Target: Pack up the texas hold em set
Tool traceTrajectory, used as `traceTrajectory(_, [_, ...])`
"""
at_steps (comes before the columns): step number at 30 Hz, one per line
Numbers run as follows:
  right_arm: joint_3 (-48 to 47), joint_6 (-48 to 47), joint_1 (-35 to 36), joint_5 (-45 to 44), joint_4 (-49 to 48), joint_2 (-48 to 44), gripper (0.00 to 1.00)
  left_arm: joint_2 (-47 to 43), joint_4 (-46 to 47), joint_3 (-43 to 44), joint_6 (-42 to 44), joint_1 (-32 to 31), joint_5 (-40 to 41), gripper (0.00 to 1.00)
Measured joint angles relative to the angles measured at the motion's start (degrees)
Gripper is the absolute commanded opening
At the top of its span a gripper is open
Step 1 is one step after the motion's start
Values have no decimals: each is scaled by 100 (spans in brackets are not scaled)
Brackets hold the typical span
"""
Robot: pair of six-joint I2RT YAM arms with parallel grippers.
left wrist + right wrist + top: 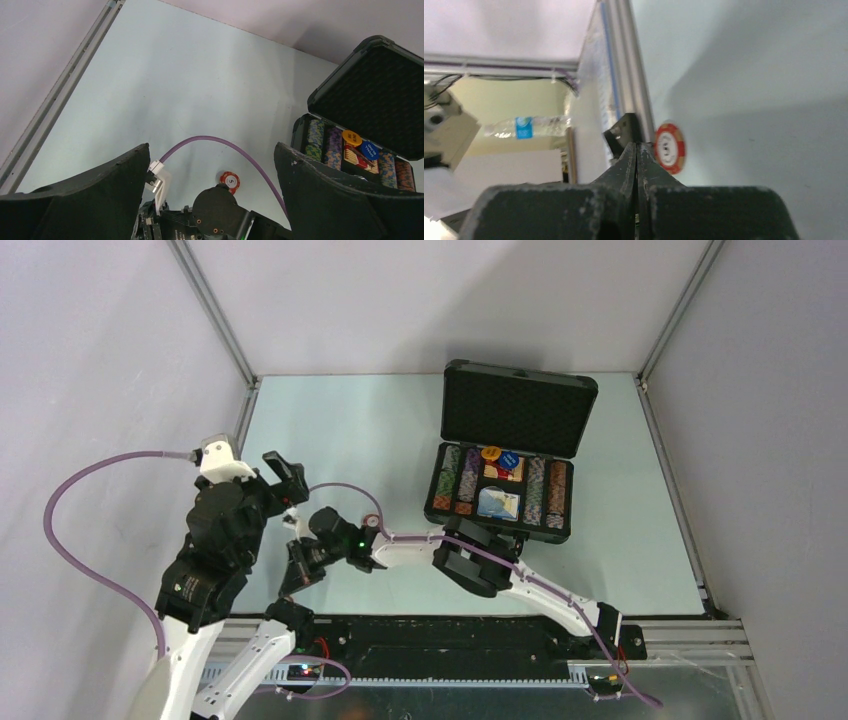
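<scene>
Red-white chip [670, 148] lies near right gripper [638, 146], pinched closed, reaching far left.

Top view. The case [500, 527] sits on the table [330, 420], toward 1 o'clock of the table's middle. Its lid [515, 410] rises from the tray's 12 o'clock edge. In the tray, chip rows [452, 480] lie at 9 and 3 o'clock, with the card box [505, 472] between them. A loose chip [371, 523] lies on the table at 8 o'clock of the case, apart from it.

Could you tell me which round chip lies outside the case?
The red-white chip on the table; the orange disc and blue disc sit inside the case.
</scene>
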State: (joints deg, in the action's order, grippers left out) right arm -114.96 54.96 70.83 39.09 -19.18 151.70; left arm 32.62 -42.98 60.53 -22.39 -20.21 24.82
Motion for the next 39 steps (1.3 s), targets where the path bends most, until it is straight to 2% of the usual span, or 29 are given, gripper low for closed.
traceTrajectory(7, [-92,-520,66,-796,914,-39,0,0,-2,-20,0,0,0,98])
traceTrajectory(14, [-658,-866,136,-1191,1792,-42,0,0,-7,-85,0,0,2,98])
traceTrajectory(20, [-754,-1040,216,-1495,2330,-74,0,-2,-7,-85,2,0,4,98])
traceTrajectory(39, [-579,-1327,389,-2238,2496,-332,0,-4,-4,-92,4,0,46,98])
